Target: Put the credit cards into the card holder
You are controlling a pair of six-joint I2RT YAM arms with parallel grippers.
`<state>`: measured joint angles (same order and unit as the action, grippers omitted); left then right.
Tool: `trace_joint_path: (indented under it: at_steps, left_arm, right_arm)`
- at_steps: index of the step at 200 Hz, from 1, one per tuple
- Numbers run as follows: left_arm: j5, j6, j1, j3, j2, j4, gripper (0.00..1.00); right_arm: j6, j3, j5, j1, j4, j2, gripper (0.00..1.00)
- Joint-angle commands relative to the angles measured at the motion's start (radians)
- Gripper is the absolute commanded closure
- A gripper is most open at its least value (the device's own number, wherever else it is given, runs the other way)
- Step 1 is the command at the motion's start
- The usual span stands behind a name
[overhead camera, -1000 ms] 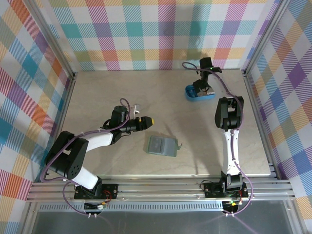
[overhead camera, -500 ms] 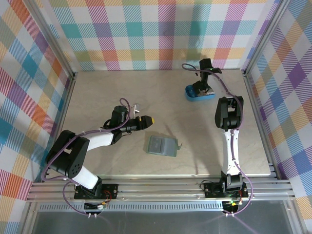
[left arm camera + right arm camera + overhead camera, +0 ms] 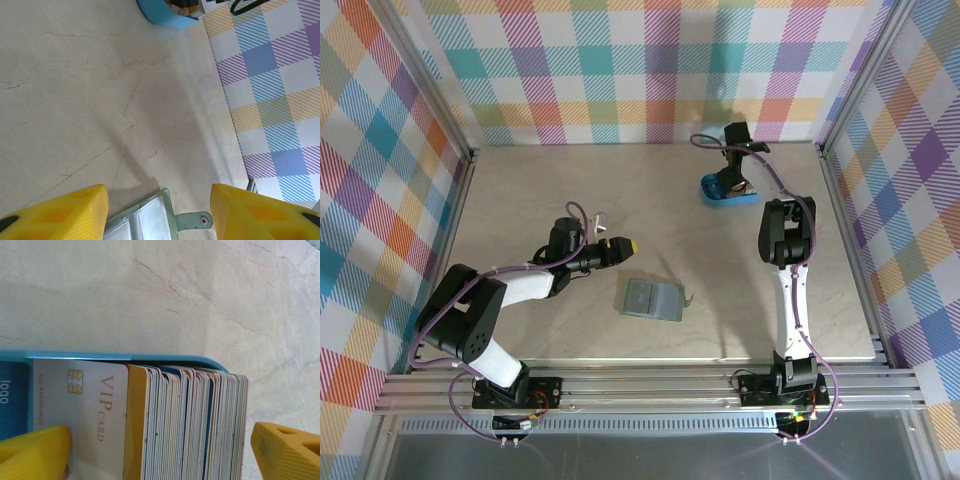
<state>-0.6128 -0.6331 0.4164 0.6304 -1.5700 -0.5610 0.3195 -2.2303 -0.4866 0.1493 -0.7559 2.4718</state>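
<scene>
Credit cards point(image 3: 185, 425) packed on edge in the blue tray point(image 3: 125, 358).
They are judged stiff, light and slick, best pinched singly by the top edge; the right hand point(image 3: 160, 445) is spread astride them, while the left hand point(image 3: 157, 210), spread and empty, and the card holder point(image 3: 145, 222) are well apart from the tray.

A packed row of credit cards point(image 3: 185, 425) stands on edge in a blue tray point(image 3: 125, 356), with a white VIP card point(image 3: 95, 410) at the front. The right gripper point(image 3: 160, 452) straddles them, jaws wide: one yellow finger point(image 3: 35, 450) overlaps the VIP card's corner, while the other is clear of the row. The marbled desk point(image 3: 150, 295) lies beyond.
</scene>
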Motion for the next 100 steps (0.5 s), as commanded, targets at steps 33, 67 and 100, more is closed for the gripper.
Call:
trace_joint_path:
  at_steps: [33, 67, 100]
  left_arm:
    - [-0.018, -0.003, -0.014, -0.018, -0.011, -0.05, 0.44]
    - [-0.018, -0.008, -0.014, -0.015, -0.019, -0.054, 0.44]
    - [-0.027, -0.025, -0.014, -0.012, -0.037, -0.071, 0.45]
  right_arm:
    - [-0.03, 0.007, -0.034, -0.01, 0.011, -0.031, 0.18]
    - [-0.03, 0.008, -0.033, -0.014, 0.009, -0.048, 0.24]
    - [-0.032, 0.012, -0.041, -0.015, 0.009, -0.068, 0.25]
